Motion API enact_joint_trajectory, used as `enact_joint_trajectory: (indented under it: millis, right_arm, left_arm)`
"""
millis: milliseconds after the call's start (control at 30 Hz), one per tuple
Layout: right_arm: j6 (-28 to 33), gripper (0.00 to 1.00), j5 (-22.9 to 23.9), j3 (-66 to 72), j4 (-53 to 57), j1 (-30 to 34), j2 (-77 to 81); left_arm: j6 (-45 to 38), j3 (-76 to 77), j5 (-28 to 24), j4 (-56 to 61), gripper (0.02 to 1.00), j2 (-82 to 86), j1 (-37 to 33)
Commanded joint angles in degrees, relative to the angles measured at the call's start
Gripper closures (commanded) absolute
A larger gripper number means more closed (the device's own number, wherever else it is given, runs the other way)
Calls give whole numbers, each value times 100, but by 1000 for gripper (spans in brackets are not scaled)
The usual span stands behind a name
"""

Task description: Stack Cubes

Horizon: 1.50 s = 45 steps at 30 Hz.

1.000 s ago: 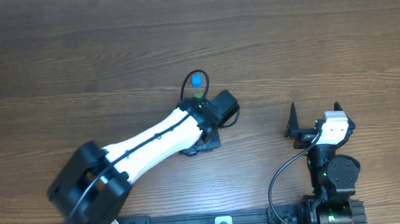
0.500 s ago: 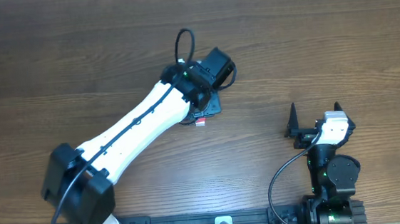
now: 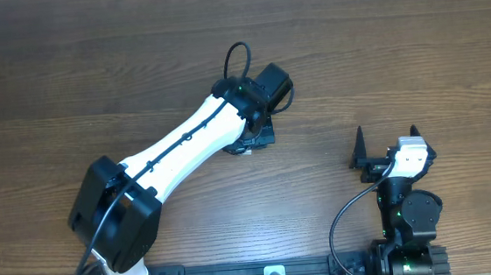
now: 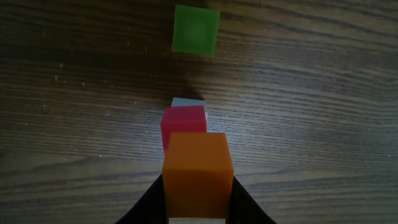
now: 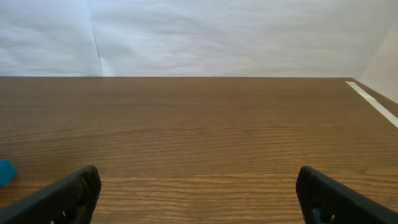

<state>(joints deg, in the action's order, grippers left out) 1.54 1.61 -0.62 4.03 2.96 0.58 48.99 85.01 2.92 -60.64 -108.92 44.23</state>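
Note:
In the left wrist view my left gripper (image 4: 198, 198) is shut on an orange cube (image 4: 198, 174). Just beyond it a red cube (image 4: 184, 123) rests on a pale grey cube, whose edge shows behind it. I cannot tell whether the orange cube touches the red one. A green cube (image 4: 195, 28) lies farther off on the table. From above, the left gripper (image 3: 253, 126) is near the table's middle, covering the cubes. My right gripper (image 3: 387, 146) is open near its base. A blue cube (image 5: 5, 172) peeks in at the edge of the right wrist view.
The brown wooden table (image 3: 413, 36) stretches out around both arms. A white wall (image 5: 217, 37) rises behind the table's far edge, and a pale tape strip (image 5: 373, 102) runs along one side.
The left arm swung up the picture over the blue cube, which is now hidden from above, then settled slightly back and to the right. The right arm has not moved.

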Motion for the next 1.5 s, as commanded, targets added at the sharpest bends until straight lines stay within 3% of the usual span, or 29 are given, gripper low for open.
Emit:
enact_joint_trajectory:
  millis: [33, 367, 1500]
  right_arm:
    - [2, 7, -28, 33, 13, -33, -28]
    - [2, 7, -28, 33, 13, -33, -28]
    - [4, 12, -28, 33, 13, -33, -28]
  left_arm:
    - [-107, 39, -166, 0, 980, -90, -144]
    - [-232, 39, -400, -7, 980, -297, -197]
    - [-57, 42, -284, -125, 978, -197, -199]
